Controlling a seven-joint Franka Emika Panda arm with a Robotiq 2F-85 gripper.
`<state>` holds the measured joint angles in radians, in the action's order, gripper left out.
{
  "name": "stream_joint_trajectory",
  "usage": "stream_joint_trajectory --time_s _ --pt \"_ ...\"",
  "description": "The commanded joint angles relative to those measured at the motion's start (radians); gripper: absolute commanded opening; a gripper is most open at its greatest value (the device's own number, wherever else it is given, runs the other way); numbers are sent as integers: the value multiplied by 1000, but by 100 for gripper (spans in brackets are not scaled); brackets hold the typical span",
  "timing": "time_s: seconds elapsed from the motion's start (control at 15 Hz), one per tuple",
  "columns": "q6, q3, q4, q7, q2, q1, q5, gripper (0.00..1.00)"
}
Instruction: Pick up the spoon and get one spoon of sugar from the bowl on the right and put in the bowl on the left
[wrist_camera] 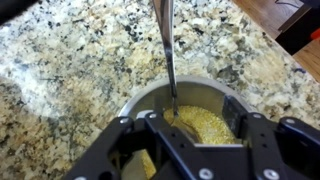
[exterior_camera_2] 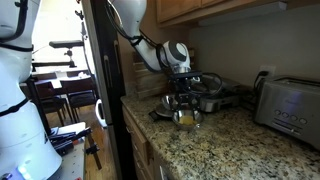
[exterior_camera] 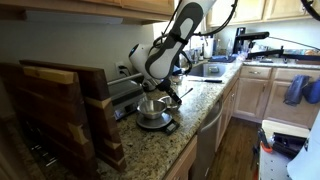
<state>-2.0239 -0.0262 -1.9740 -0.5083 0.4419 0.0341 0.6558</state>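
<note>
A metal bowl full of yellow grains stands on the granite counter. A metal spoon rests with its tip in the grains and its handle leaning out over the far rim. My gripper hovers right above the bowl, jaws part open on either side of the grains and not touching the spoon. Both exterior views show the gripper just over the bowl. A second metal bowl stands close behind it.
A stack of wooden boards stands beside the bowl. A toaster sits by the wall. The counter's front edge is near the bowl. A sink lies farther along the counter.
</note>
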Motion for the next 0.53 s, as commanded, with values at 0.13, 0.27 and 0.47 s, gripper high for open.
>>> stream_joint_trajectory --time_s 0.13,0.27,0.47 --pt "-5 11 25 4 31 15 -18 39" --pt "-15 12 32 2 41 17 -14 42" --pt "-24 12 37 1 49 16 -5 44"
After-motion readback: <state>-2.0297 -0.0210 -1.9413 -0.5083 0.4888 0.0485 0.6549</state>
